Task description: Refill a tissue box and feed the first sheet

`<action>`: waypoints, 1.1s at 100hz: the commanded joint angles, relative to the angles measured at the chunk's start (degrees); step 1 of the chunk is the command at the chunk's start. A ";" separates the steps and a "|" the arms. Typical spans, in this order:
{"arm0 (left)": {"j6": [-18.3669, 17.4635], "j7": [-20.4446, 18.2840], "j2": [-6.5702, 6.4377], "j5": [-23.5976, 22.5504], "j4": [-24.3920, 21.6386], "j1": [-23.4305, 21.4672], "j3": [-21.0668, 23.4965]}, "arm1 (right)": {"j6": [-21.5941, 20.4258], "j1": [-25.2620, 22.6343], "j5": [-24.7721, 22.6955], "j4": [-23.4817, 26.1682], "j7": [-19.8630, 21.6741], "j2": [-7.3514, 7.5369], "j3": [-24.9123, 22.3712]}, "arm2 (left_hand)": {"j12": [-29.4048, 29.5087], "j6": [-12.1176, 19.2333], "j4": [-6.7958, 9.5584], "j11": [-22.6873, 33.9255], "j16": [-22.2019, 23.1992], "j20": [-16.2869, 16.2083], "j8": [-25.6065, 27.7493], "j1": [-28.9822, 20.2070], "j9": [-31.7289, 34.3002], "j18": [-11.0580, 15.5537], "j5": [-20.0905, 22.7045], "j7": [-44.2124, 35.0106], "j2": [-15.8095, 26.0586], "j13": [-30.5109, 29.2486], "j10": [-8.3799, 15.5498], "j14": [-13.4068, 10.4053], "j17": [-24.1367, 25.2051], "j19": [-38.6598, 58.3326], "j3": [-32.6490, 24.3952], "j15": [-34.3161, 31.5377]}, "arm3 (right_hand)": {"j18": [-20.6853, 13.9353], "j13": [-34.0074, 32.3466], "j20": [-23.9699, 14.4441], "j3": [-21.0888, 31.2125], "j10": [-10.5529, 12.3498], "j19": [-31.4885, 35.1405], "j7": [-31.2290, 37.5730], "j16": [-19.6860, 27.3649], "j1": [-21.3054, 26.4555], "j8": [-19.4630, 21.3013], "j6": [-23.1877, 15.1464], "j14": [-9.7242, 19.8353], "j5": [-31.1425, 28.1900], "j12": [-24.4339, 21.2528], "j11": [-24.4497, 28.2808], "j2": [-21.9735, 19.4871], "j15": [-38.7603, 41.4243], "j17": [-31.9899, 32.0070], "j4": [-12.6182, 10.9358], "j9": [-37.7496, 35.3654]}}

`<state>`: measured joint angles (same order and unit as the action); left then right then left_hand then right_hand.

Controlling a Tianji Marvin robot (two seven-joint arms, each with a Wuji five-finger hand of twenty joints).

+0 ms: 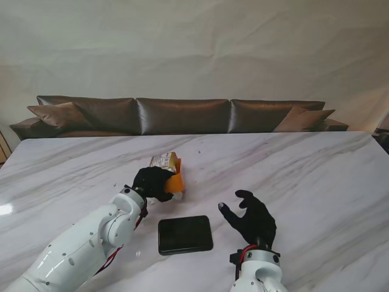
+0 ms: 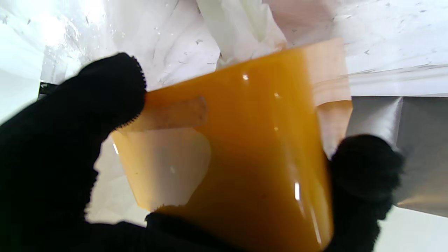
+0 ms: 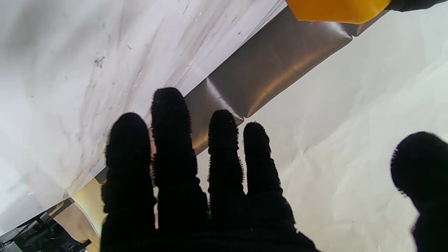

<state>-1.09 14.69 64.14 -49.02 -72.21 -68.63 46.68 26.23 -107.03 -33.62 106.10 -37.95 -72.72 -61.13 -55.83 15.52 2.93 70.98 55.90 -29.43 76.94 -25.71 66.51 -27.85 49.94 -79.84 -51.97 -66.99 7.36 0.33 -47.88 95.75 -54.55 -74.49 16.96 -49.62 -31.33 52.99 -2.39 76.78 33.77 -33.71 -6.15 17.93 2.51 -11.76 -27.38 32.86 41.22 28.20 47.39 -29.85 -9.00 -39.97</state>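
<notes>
Tissue box [image 1: 175, 182], orange and glossy, sits in the left hand [image 1: 153, 182], raised a little off or resting on the marble table [image 1: 316, 176]; the stand's view does not settle which. Its long axis seems to run away from the robot, toward the tissue pack [image 1: 165, 160], a crinkled plastic-wrapped bundle that touches or lies just beyond the box's far end. In the left wrist view the black-gloved fingers [image 2: 105, 91] wrap one side of the box [image 2: 245, 147] and the thumb presses the opposite side, so the hand is closed around it, with white tissue and clear wrap [image 2: 241, 31] showing past the box's far edge.

Nearer to the robot, between the two arms, lies a dark flat rectangular lid or panel [image 1: 185, 234], well apart from the box. The right hand [image 1: 252, 219] hovers to the right of that panel with fingers spread and nothing in them; its wrist view shows four straight fingers [image 3: 171, 140] and a separate thumb, the orange box [image 3: 336, 10] only at the frame edge.

The box lies forward and to the left of the free right hand, so a reach for the tissue would likely run diagonally across, past the dark panel.
</notes>
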 commanded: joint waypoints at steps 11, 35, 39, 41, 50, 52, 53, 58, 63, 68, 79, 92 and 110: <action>0.30 -0.05 0.25 -1.69 2.17 1.90 -2.22 | -0.03 0.05 -0.48 0.02 1.37 0.25 0.14 | 2.27 5.32 -7.23 -1.65 -1.04 -2.63 -4.60 -6.46 -2.71 17.65 -1.21 0.93 4.76 6.01 2.14 3.70 8.84 -4.53 -8.51 5.82 | -0.79 0.03 -0.99 -0.80 -0.31 -0.31 -0.51 -0.61 -0.09 0.42 -1.93 -0.02 -0.85 -0.57 1.01 1.06 -0.48 0.22 -0.01 -1.21; 0.24 -0.26 -0.14 -2.67 3.05 2.04 -3.25 | 0.30 1.10 -1.14 -0.02 3.65 0.83 0.02 | 9.29 4.66 -13.66 -13.10 -7.67 -4.52 -21.21 -5.49 -9.06 17.44 -7.54 10.32 -0.90 14.70 1.01 4.35 15.62 -11.14 -6.52 17.43 | -0.80 0.24 -1.02 -0.72 -0.23 -0.38 -0.69 -0.55 -0.04 0.64 -2.08 0.03 -1.36 -0.50 0.90 1.06 -0.68 0.26 -0.19 -1.44; 0.55 -0.49 -0.28 -3.08 2.98 1.93 -3.26 | 0.32 1.21 -1.20 0.04 4.05 0.93 0.01 | 10.47 4.61 -14.06 -15.25 -9.10 -4.78 -23.51 -6.02 -9.88 17.50 -8.41 11.72 -1.46 15.71 0.84 4.30 16.45 -11.90 -6.58 19.53 | -0.71 0.24 -1.01 -0.55 -0.13 -0.43 -0.74 -0.55 0.07 0.66 -2.17 0.03 -1.39 -0.50 0.87 1.08 -0.70 0.32 -0.34 -1.47; 0.73 -0.65 -0.36 -3.25 2.86 1.80 -3.17 | 0.30 1.27 -1.23 0.04 4.15 0.95 0.04 | 11.27 4.43 -14.19 -16.50 -9.88 -4.88 -24.86 -6.30 -10.35 17.34 -8.87 12.62 -1.74 16.31 0.66 4.46 17.08 -12.36 -6.66 20.64 | -0.75 0.24 -1.00 -0.51 -0.12 -0.47 -0.74 -0.56 0.07 0.68 -2.23 0.03 -1.46 -0.49 0.87 1.11 -0.70 0.38 -0.41 -1.50; 1.29 -1.29 -0.61 -3.71 2.32 1.14 -2.65 | 0.14 1.35 -1.35 0.04 4.24 1.01 0.23 | 16.59 3.09 -14.28 -22.63 -14.09 -5.57 -35.02 -6.93 -11.21 17.21 -9.47 16.61 -1.74 17.89 -0.31 4.72 18.51 -13.82 -6.96 25.39 | -0.74 0.23 -1.02 -0.45 -0.15 -0.48 -0.82 -0.57 -0.04 0.74 -2.22 0.06 -1.62 -0.47 0.84 1.14 -0.72 0.36 -0.64 -1.61; 1.35 -1.40 -0.66 -3.79 2.19 1.00 -2.51 | 0.10 1.35 -1.38 0.03 4.25 1.02 0.27 | 18.00 2.56 -14.18 -23.92 -14.97 -5.65 -37.99 -6.74 -11.66 17.20 -9.40 17.70 -1.68 18.27 -0.54 4.68 18.86 -14.19 -6.97 26.45 | -0.74 0.21 -1.03 -0.47 -0.10 -0.48 -0.85 -0.57 -0.10 0.75 -2.22 0.06 -1.63 -0.45 0.87 1.11 -0.72 0.36 -0.67 -1.72; 1.37 -1.44 -0.68 -3.84 2.12 0.92 -2.43 | 0.09 1.36 -1.39 0.02 4.26 1.02 0.30 | 18.63 2.26 -14.16 -24.47 -15.34 -5.63 -39.14 -6.60 -11.95 17.22 -9.39 18.34 -1.60 18.49 -0.61 4.62 19.11 -14.42 -7.05 27.01 | -0.74 0.21 -1.03 -0.49 -0.06 -0.48 -0.86 -0.57 -0.12 0.76 -2.24 0.06 -1.64 -0.45 0.86 1.10 -0.72 0.36 -0.68 -1.73; 1.51 -1.49 -0.79 -4.16 1.73 0.47 -2.03 | 0.04 1.38 -1.42 -0.04 4.32 1.04 0.42 | 22.58 0.35 -13.45 -26.76 -17.53 -5.57 -45.45 -5.56 -14.12 17.36 -9.46 21.68 -0.61 19.90 -0.80 4.32 20.60 -15.86 -7.73 30.43 | -0.75 0.20 -1.04 -0.50 -0.07 -0.48 -0.89 -0.57 -0.11 0.78 -2.25 0.06 -1.69 -0.45 0.82 1.09 -0.73 0.33 -0.72 -1.70; 1.78 -1.58 -0.95 -4.75 1.02 -0.11 -1.51 | 0.05 1.42 -1.36 -0.13 4.41 1.05 0.53 | 26.78 -1.88 -11.01 -28.23 -19.52 -5.44 -49.74 -3.45 -16.89 17.25 -9.70 25.84 1.65 21.54 -0.86 3.95 22.90 -17.99 -8.48 33.90 | -0.79 0.22 -1.05 -0.54 -0.05 -0.47 -0.96 -0.58 -0.13 0.81 -2.24 0.05 -1.71 -0.44 0.76 1.08 -0.75 0.29 -0.75 -1.65; 1.98 -1.55 -1.09 -5.38 0.47 -0.58 -1.06 | 0.07 1.49 -1.24 -0.21 4.53 1.04 0.61 | 29.28 -3.37 -8.58 -30.59 -21.24 -5.38 -49.77 -1.52 -18.58 16.74 -10.25 29.84 3.34 23.06 -0.83 3.70 25.73 -20.46 -8.84 36.81 | -0.79 0.23 -1.05 -0.60 -0.11 -0.48 -1.00 -0.58 -0.23 0.84 -2.23 0.05 -1.77 -0.42 0.75 1.02 -0.77 0.30 -0.76 -1.69; 2.03 -1.74 -1.26 -5.93 -1.18 -1.89 0.34 | 0.07 1.74 -0.39 -0.31 4.88 0.95 0.71 | 31.11 -4.83 -8.97 -34.27 -23.59 -5.29 -51.09 0.08 -20.86 15.55 -11.20 35.83 3.18 25.34 -1.32 3.61 29.05 -23.59 -8.31 40.70 | -0.78 1.13 -1.02 -0.69 -0.18 -0.64 -1.14 -0.42 -0.45 0.89 -2.20 0.02 -1.83 -0.41 0.66 0.90 -1.32 0.54 -0.78 -1.66; 1.65 -2.11 -1.34 -6.05 -4.03 -4.13 2.46 | -0.05 2.18 -0.68 -0.23 6.27 1.34 0.76 | 31.34 -5.08 -9.35 -34.86 -24.14 -5.34 -51.71 1.03 -21.07 15.07 -11.27 37.52 2.94 25.60 -1.39 3.55 30.09 -24.34 -7.59 41.32 | -1.01 4.14 -0.95 -0.90 -0.30 -1.73 -2.02 0.31 -3.26 0.74 -2.61 0.38 -1.65 -1.03 -0.86 -0.92 -4.08 1.99 -0.62 -1.00; 2.10 -3.88 -1.81 -7.41 -7.96 -6.94 4.95 | 1.08 2.74 -1.66 0.24 10.42 2.33 0.79 | 30.52 -5.29 -9.65 -33.15 -22.31 -5.81 -51.25 1.67 -20.50 14.67 -10.52 36.73 4.01 25.88 -1.55 4.29 31.01 -24.34 -6.72 38.82 | -1.55 11.29 -1.18 -0.98 -0.69 -6.03 -4.75 3.27 -7.69 0.09 -3.62 0.99 -0.50 -5.21 -7.51 -3.75 -13.05 6.13 0.14 1.44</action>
<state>0.81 12.37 62.59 -56.32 -78.56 -74.44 50.98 26.69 -104.36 -35.64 105.87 -28.79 -70.82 -60.44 -25.16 11.91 -7.04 36.96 32.35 -34.04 26.18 -25.19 47.14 -12.65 40.02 -43.02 -49.16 -42.39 6.36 3.30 -18.41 71.71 -60.80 -34.39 16.84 -40.58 -31.46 52.89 -2.43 72.43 30.33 -31.63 -10.77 18.54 1.09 -11.86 -28.11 29.43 36.01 25.89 37.34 -25.06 -8.99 -40.23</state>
